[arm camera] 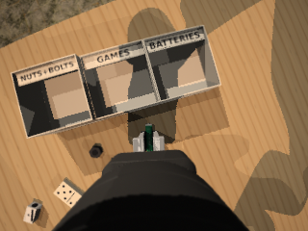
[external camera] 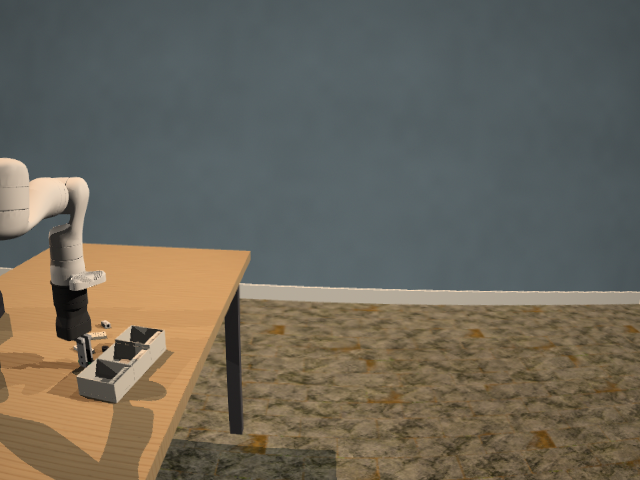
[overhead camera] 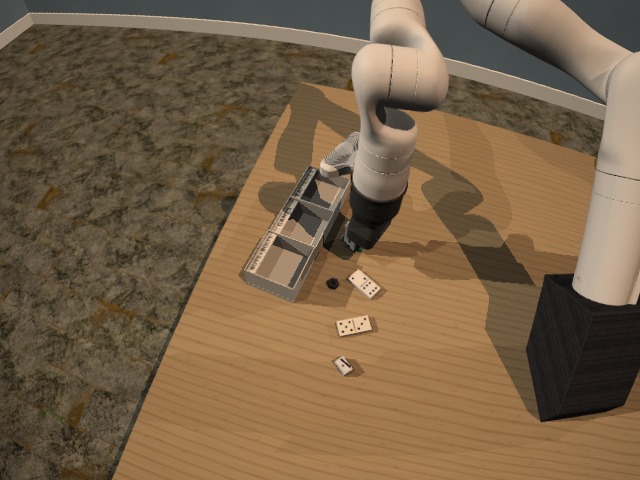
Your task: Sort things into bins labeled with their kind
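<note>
My gripper (overhead camera: 352,244) (external camera: 85,361) (arm camera: 149,138) is low beside the bins, shut on a narrow dark green thing (arm camera: 149,136); its kind is unclear. The bins are labelled NUTS+BOLTS (arm camera: 47,72), GAMES (arm camera: 114,56) and BATTERIES (arm camera: 174,40); no thing shows in them. A black nut-like piece (overhead camera: 332,283) (arm camera: 96,150) lies by the bins. A white domino (overhead camera: 363,283) lies near it, hidden in the wrist view. A second domino (overhead camera: 353,326) (arm camera: 67,192) and a small white block (overhead camera: 342,365) (arm camera: 33,212) with black marks lie farther off.
The bins stand in a joined row near the edge of the wooden table (overhead camera: 248,392) (external camera: 170,273). The arm's black base block (overhead camera: 563,351) is at the right in the top view. Bin walls stand close to the fingers.
</note>
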You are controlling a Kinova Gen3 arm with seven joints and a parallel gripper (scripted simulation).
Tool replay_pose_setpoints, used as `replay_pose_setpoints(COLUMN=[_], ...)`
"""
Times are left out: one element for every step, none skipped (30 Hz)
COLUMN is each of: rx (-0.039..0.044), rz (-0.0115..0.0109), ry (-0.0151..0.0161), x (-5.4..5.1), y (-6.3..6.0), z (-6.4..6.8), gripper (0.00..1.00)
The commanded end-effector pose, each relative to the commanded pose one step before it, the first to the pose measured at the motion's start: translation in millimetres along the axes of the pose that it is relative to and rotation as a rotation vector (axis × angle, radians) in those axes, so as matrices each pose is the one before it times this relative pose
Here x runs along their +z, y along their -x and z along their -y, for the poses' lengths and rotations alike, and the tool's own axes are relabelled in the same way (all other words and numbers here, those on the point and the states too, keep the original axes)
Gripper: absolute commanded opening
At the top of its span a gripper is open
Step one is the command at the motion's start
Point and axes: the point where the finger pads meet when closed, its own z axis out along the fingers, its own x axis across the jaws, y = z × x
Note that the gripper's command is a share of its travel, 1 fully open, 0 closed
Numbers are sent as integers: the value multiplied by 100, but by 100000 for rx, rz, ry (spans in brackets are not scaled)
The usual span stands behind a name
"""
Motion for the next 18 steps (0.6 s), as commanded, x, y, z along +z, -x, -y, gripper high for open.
replay_pose_setpoints(rx=[-43,0,0,0,0,0,0,0,0,0,0,0,0,0,0,0,0,0], rz=[308,0,0,0,0,0,0,0,0,0,0,0,0,0,0,0,0,0], ry=[-593,0,0,0,0,0,0,0,0,0,0,0,0,0,0,0,0,0], x=[-890,0,0,-334,-333,-333,-333,-333,-333,-333,-333,-333,-333,-333,-333,-333,-333,-333], y=[103,0,0,0,0,0,0,0,0,0,0,0,0,0,0,0,0,0], z=[194,0,0,0,0,0,0,0,0,0,0,0,0,0,0,0,0,0], gripper=[24,24,24,24,24,24,24,24,24,24,24,24,24,24,24,24,24,24])
